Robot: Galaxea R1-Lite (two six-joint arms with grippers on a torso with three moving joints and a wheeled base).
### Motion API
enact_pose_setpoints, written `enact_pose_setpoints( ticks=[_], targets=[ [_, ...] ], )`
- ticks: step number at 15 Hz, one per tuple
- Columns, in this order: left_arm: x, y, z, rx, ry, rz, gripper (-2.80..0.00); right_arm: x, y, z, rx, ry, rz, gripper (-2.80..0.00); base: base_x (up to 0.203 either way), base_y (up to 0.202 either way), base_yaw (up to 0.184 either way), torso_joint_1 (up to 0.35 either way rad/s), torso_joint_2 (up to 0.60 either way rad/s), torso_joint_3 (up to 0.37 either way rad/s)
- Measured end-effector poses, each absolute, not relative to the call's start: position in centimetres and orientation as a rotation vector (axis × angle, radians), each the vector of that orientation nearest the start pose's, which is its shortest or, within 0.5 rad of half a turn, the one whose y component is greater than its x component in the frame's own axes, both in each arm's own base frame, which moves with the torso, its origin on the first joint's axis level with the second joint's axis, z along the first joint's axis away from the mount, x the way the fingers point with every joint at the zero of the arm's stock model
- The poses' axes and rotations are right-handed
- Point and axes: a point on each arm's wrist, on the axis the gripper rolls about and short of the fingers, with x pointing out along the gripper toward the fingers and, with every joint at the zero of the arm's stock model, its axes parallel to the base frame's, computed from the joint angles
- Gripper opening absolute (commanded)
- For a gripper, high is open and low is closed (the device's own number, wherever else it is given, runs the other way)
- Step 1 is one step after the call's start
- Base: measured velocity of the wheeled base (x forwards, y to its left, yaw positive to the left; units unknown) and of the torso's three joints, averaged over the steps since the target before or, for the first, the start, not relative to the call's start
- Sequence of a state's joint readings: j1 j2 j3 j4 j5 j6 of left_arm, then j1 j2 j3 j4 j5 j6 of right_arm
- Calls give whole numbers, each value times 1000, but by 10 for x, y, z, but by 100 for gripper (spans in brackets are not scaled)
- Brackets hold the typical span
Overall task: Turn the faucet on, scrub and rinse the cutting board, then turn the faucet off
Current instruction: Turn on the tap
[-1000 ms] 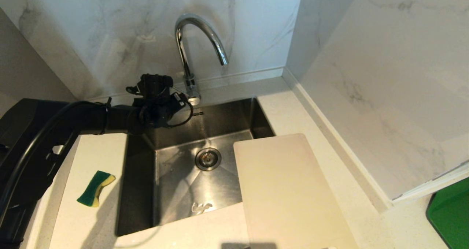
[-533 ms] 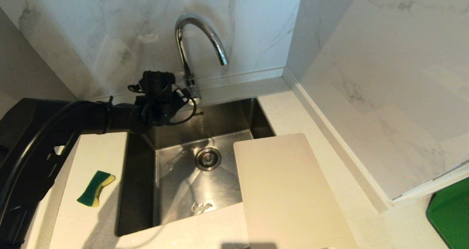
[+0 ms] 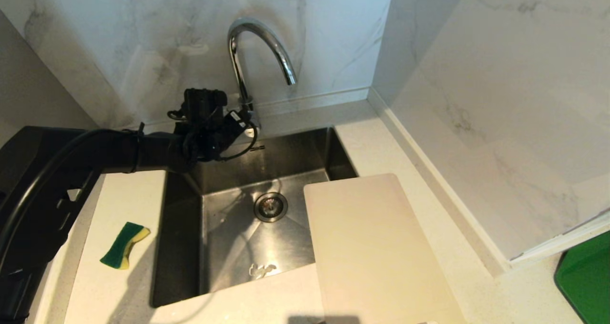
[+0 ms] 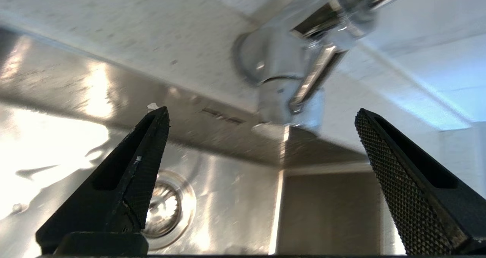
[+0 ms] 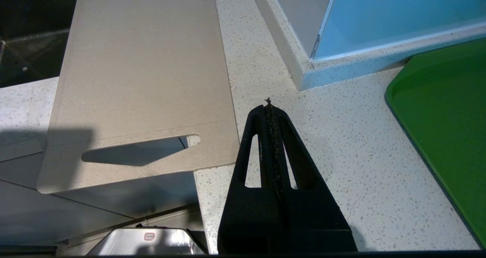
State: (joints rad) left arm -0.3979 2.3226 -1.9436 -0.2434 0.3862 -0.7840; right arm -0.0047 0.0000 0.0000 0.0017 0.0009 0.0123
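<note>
At the faucet (image 3: 257, 52) base, the left gripper (image 4: 262, 115) gaped wide, touching nothing; at four o'clock the board (image 3: 376, 248) lay; the right gripper (image 5: 269, 104) stayed pinched together, empty.

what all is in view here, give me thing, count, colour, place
faucet: 1, chrome, behind the sink
sink: 1, steel, set in the counter
cutting board: 1, cream, on the counter right of the sink, one edge over the basin
sponge: 1, green and yellow, on the counter left of the sink
tray: 1, green, far right
left pincer: 1, black, open, by the faucet base
right pincer: 1, black, shut, above the counter near the board's slot end
</note>
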Motion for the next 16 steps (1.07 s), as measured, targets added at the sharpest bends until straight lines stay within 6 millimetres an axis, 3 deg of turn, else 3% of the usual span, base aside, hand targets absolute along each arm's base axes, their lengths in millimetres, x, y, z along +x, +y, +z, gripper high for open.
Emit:
enact_pose_setpoints(
  ticks=[10,16],
  targets=[
    [469,-181,205,-696,30,90,0,-23,0,75,12,2,-4,-280,0,0,0,0,0,0],
    [478,-163,197,-679,47,141,0,-23,0,75,12,2,-3,-280,0,0,0,0,0,0]
  ],
)
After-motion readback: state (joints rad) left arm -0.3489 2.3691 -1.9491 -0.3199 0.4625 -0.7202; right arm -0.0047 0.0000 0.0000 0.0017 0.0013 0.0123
